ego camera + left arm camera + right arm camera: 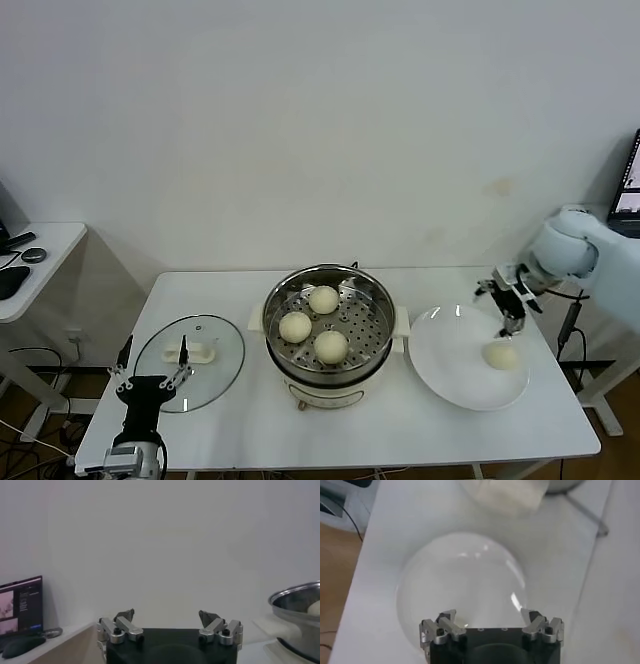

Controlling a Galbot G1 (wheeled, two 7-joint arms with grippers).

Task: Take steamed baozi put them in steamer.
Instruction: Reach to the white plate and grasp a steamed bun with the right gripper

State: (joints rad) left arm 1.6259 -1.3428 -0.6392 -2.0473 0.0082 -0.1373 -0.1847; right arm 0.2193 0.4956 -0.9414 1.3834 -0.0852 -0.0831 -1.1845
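The steel steamer [372, 297] stands mid-table with three cream-white baozi on its perforated tray: one at the back [323, 299], one on the left [295, 326], one at the front [331, 345]. A fourth baozi [500, 354] lies on the white plate [450, 375] to the right. My right gripper [510, 300] hovers open and empty just above and behind that baozi. In the right wrist view it [489, 617] is open over the plate [460, 575], and the baozi is hidden there. My left gripper [150, 378] is parked open at the front left.
A glass lid [190, 350] with a white handle lies left of the steamer, next to my left gripper. A side table [40, 250] stands at far left and a screen [628, 190] at far right. The left wrist view shows the steamer's rim [300, 592].
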